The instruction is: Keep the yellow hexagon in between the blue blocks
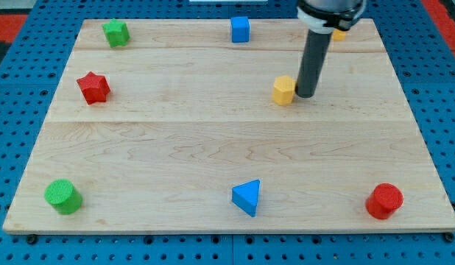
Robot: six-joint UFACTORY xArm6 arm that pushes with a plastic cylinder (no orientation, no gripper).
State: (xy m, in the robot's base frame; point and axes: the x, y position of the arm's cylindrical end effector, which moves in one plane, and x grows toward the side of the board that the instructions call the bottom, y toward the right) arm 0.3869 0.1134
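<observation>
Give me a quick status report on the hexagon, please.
My tip touching yellow hexagon's right side. Hexagon between blue cube and blue triangle. Path clear.

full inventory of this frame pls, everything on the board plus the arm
green star block: 1, green, top left corner of the board
blue cube: 1, blue, top edge, near the middle
yellow block: 1, yellow, top edge at the view's right, mostly hidden behind the rod, shape cannot be told
red star block: 1, red, left side, upper half
yellow hexagon: 1, yellow, right of centre, upper half
green cylinder: 1, green, bottom left corner
blue triangle block: 1, blue, bottom edge, near the middle
red cylinder: 1, red, bottom right corner
wooden board: 1, light wood, on a blue perforated table
my tip: 1, dark rod, right beside the yellow hexagon, on its right side
</observation>
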